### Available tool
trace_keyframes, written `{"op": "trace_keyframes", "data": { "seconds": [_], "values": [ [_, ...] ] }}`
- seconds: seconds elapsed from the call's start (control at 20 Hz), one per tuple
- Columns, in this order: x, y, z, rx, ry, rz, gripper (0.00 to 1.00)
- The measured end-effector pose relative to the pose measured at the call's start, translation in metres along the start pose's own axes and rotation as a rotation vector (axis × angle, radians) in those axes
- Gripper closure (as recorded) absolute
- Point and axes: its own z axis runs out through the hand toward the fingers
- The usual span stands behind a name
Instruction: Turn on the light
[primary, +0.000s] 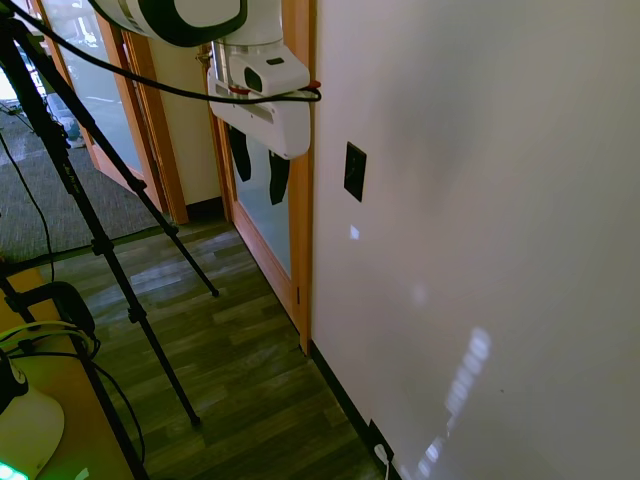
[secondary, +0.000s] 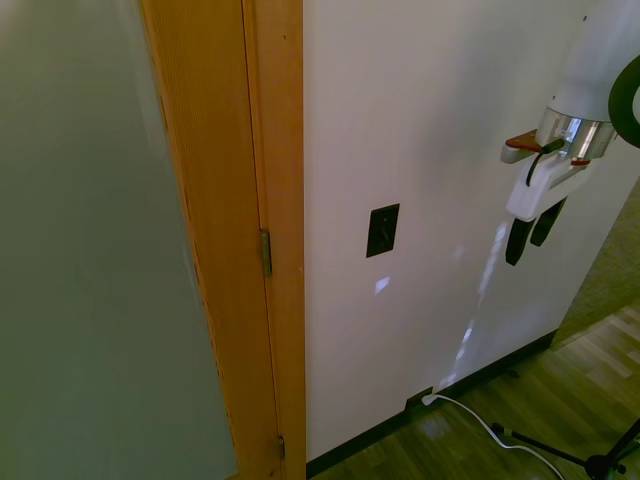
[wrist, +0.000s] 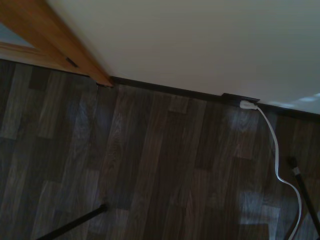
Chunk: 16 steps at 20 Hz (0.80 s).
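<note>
The tool (primary: 258, 165) hangs in the air with its two dark fingers (primary: 277, 178) pointing down, spread apart and gripping nothing. It sits well clear of the pale wall (primary: 480, 200), out in front of the wooden door frame (primary: 298, 60). The switch (primary: 354, 171), a small black upright plate, is mounted on that wall just beside the frame, level with the fingers but apart from them. Down low, a white plug (wrist: 248, 105) sits in a dark plate at the baseboard above the wood floor (wrist: 150, 170).

Exteriors share switch (primary: 354, 171) (opposite sides), wrist downward
</note>
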Motion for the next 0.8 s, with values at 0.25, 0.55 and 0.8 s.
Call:
{"op": "trace_keyframes", "data": {
  "seconds": [0.25,0.55,0.8],
  "values": [
    [0.003,-0.006,-0.004,0.019,0.016,-0.002,0.00],
    [0.029,-0.061,0.006,0.104,0.067,-0.010,0.00],
    [0.056,-0.115,0.056,0.157,0.120,0.051,0.00]
  ]
}}
